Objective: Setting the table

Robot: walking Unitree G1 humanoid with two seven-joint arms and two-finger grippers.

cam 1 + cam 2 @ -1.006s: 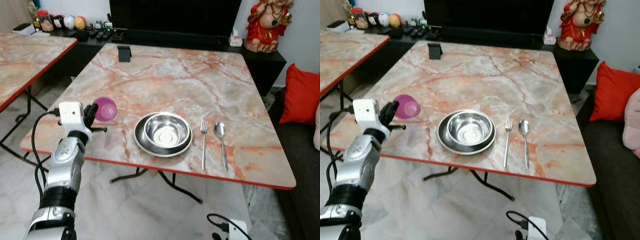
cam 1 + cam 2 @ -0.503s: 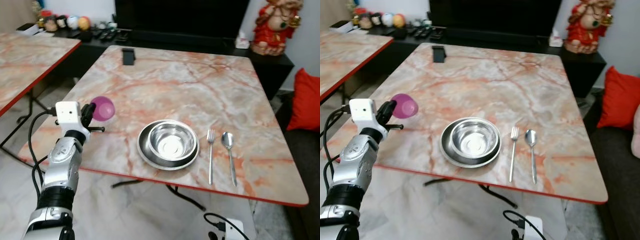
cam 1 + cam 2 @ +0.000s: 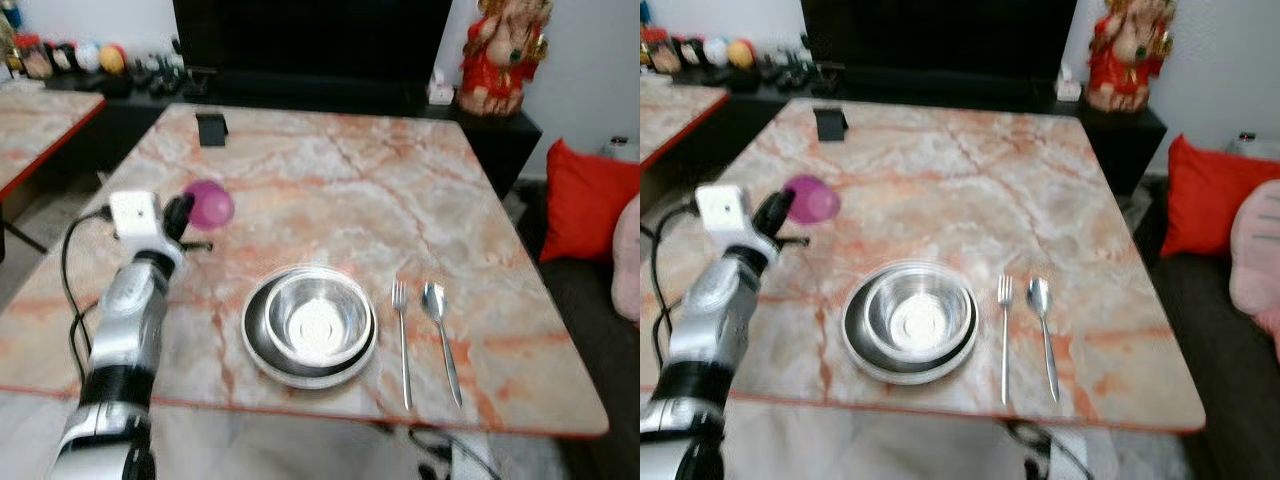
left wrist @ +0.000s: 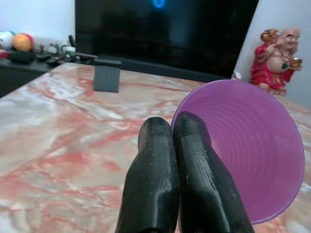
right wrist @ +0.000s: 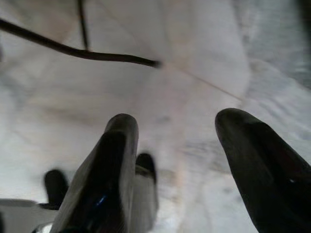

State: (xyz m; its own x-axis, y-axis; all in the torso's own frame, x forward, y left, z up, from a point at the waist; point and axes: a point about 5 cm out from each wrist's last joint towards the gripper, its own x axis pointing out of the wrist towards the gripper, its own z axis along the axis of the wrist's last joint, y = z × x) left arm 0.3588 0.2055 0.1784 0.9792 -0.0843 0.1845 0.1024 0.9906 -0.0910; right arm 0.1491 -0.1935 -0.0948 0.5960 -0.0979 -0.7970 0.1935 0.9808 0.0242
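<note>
Over at the left-centre of the head view, the purple cup [image 3: 209, 204] hangs tipped on its side above the marble table [image 3: 330, 190], its rim pinched by the left gripper [image 4: 176, 145]. That thin pinch could let it slip or land sideways. Steel bowl [image 3: 318, 320], fork [image 3: 402, 340] and spoon [image 3: 440, 335] sit lower right. Right gripper [image 5: 184, 160] hangs spread wide over the floor.

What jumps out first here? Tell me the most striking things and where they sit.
The purple cup stands out: the left gripper holds it by the rim, tipped on its side above the table's left part. Near the front edge of the marble table a steel bowl sits in a steel plate, with a fork and spoon lying to their right. A red statue stands behind the table's far right corner.
</note>
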